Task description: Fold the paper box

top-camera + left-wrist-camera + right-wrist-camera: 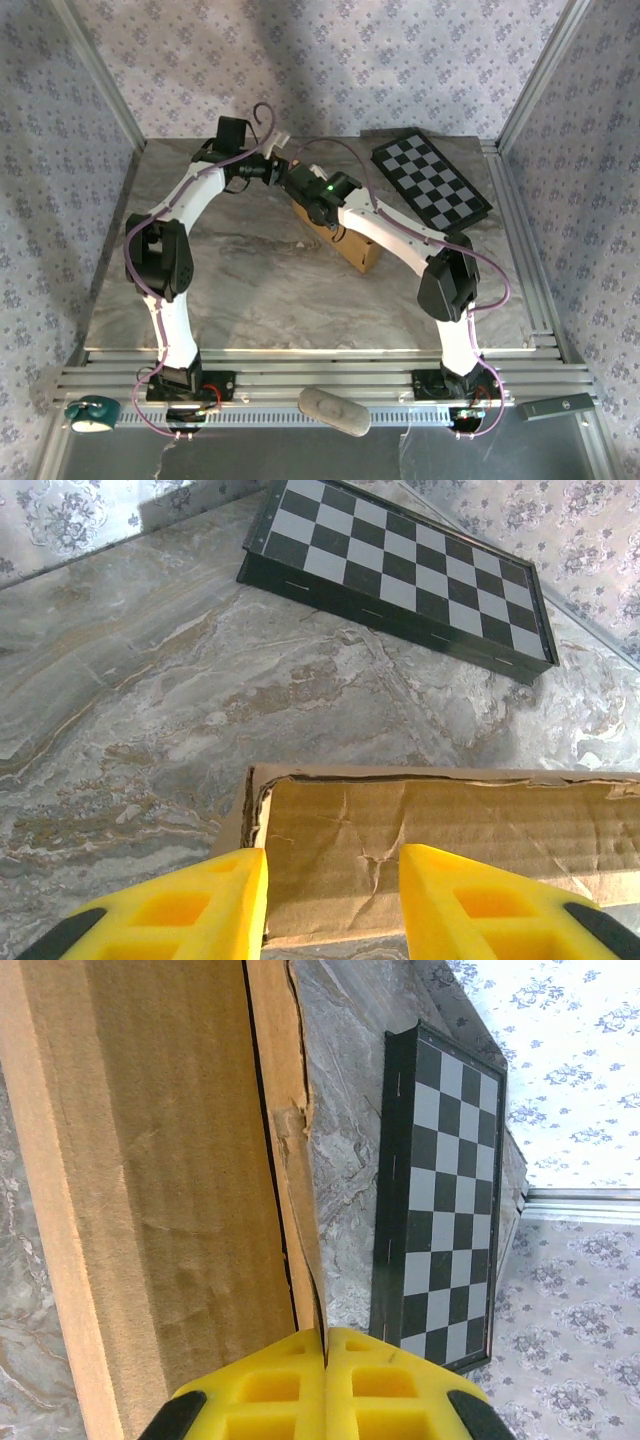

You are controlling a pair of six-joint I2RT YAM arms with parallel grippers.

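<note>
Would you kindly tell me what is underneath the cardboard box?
The box rests on the marble table, whose surface shows beside it. The patch directly beneath is covered by cardboard, so anything there cannot be seen.

The paper box (470, 820) is tan-brown, the checkerboard (400, 565) black-and-white, the table (130, 710) grey-veined marble, the walls (330, 60) lilac-flowered.

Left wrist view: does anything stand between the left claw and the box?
Nothing visible does. The left claw hangs open right over the box, with bare cardboard showing between its fingers. The checkerboard lies apart from the box, farther back on the table.
</note>
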